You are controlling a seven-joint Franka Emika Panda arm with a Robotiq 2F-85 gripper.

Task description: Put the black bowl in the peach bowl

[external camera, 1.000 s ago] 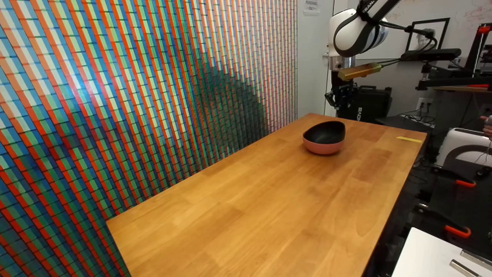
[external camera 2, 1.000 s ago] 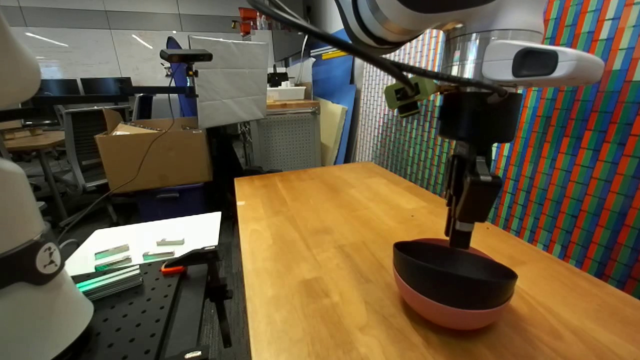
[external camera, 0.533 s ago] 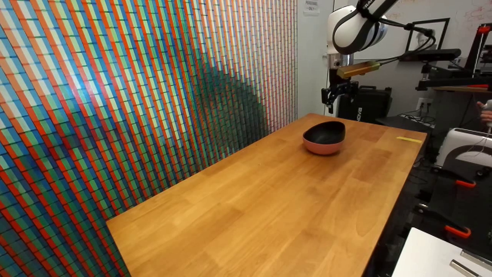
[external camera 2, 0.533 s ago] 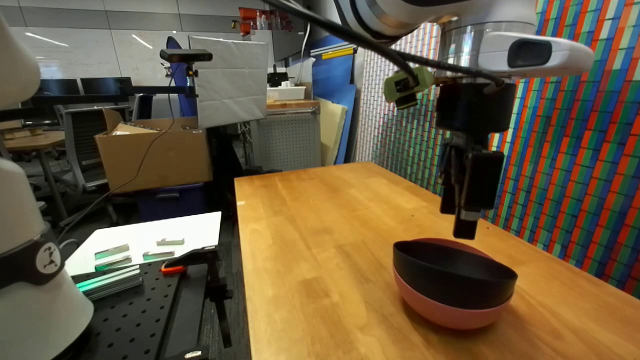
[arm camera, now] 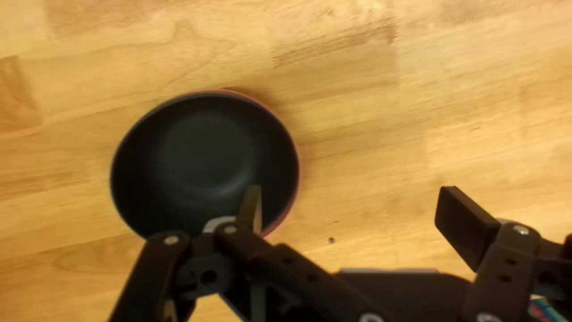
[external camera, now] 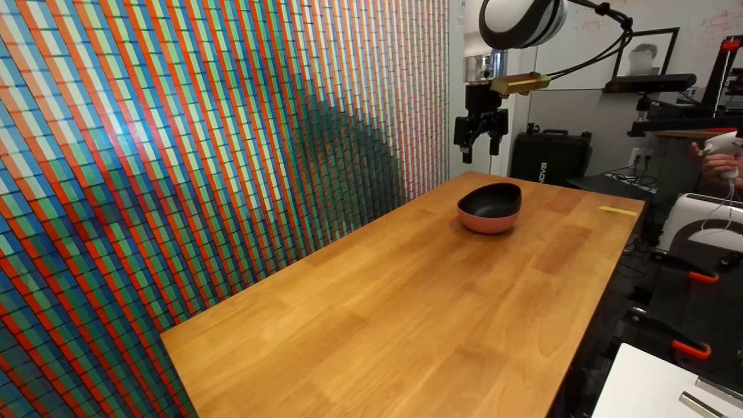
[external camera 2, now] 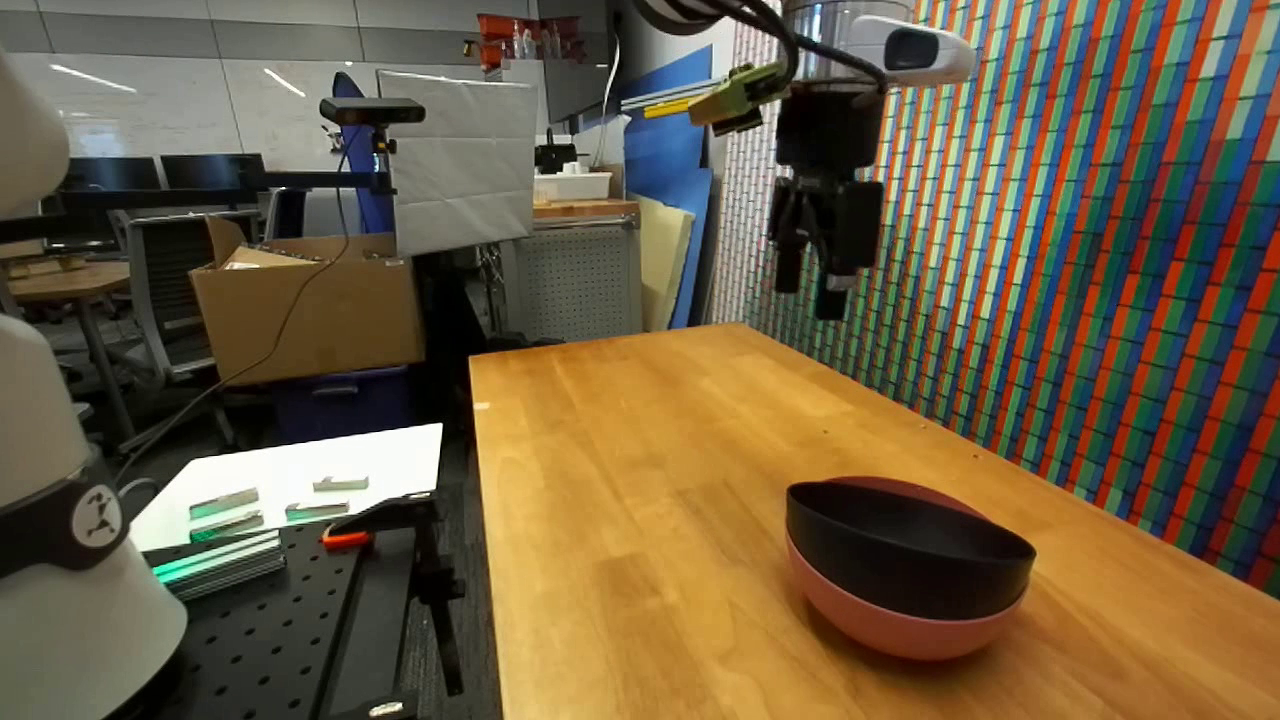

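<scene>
Hand (arm camera: 351, 197) spread wide — both exterior views show black bowl (external camera 2: 910, 555) tilted in peach bowl (external camera 2: 905, 634); wrist view — black bowl with only peach sliver.

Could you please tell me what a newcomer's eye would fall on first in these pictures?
Probably the multicoloured wall, running along one long side of the wooden table. Next comes the black bowl, sitting tilted inside the peach bowl on that table. The tool hangs open above the table, apart from both bowls.
</scene>
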